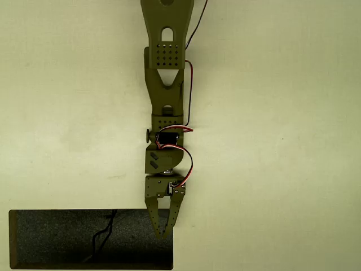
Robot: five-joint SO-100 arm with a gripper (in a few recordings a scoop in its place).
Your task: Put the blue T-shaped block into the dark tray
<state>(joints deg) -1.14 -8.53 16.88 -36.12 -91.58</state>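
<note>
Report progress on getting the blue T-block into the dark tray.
Done: the arm has reached the dark tray; in the overhead view the gripper sits over the tray's right end. In hand: unclear, since its fingers look nearly closed and no blue block can be made out between them or on the tray floor. Left: confirming the block is placed.

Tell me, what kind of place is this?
Probably a robot practice table. An olive-green robot arm with red and black wires reaches down a plain pale tabletop, its gripper over the dark tray.
</note>
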